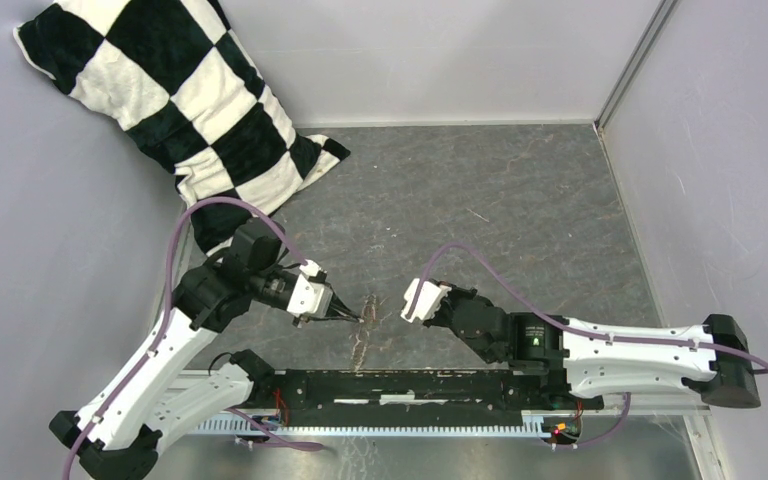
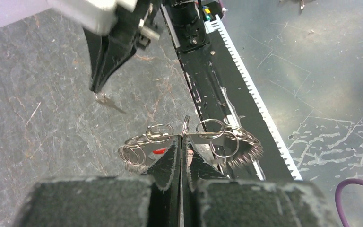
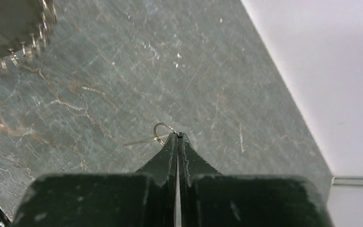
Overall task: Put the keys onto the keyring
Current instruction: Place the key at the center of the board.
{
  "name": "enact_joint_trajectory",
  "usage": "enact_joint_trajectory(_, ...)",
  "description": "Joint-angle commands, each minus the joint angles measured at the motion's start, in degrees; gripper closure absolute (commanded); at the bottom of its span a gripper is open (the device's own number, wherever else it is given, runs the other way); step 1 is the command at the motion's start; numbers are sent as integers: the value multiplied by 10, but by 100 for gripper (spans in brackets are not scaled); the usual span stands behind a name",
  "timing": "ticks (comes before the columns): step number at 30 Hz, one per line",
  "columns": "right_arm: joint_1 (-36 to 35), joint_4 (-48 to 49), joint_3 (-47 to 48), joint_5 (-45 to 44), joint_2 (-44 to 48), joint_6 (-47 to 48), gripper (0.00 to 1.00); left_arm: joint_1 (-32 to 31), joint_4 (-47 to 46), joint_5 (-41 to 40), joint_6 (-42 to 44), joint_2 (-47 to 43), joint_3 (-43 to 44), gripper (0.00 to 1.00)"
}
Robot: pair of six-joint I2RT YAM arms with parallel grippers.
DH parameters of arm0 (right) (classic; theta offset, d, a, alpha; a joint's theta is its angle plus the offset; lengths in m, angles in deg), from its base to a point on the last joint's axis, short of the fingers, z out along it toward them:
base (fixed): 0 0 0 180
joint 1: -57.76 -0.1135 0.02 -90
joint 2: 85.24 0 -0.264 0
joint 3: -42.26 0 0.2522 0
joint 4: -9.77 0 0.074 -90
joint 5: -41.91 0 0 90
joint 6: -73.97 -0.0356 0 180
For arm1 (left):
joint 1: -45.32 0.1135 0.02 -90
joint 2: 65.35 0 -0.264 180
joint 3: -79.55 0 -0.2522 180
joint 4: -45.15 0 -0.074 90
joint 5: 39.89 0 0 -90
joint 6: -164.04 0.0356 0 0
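The grey stone-patterned table (image 1: pixel 520 200) fills the walled workspace, with a black-and-white checkered pillow (image 1: pixel 180 100) slumped in its far left corner. Both arms reach inward from the near edge, the left arm (image 1: pixel 160 370) and the right arm (image 1: pixel 630 355) meeting over the middle, just beyond a black rail (image 1: pixel 410 385) that runs along the front. The left gripper (image 2: pixel 181 142) is pinched tight on one ring of the keyring (image 2: pixel 238 142), whose chain of silver loops spreads out to either side of the fingertips, with its small red tag (image 2: pixel 159 151) tucked just left of them. The right gripper (image 3: pixel 178 138) is also clamped, holding the tiny key (image 3: pixel 144 140) by its little ring at the very tips, the blade sticking out sideways. Seen from the left wrist, the key sits near the keyring but clear of it.
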Motion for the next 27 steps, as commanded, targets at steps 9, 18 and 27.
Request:
enact_joint_trajectory(9,131,227,-138,152,-92,-105,90,-2,-24,35,67,-21,12,98)
enact_joint_trajectory(18,143,240,-117,170,-39,-88,24,-2,-14,17,89,-13,7,98)
enact_joint_trajectory(27,143,253,-92,360,60,-21,2,-2,-27,56,75,-2,32,98)
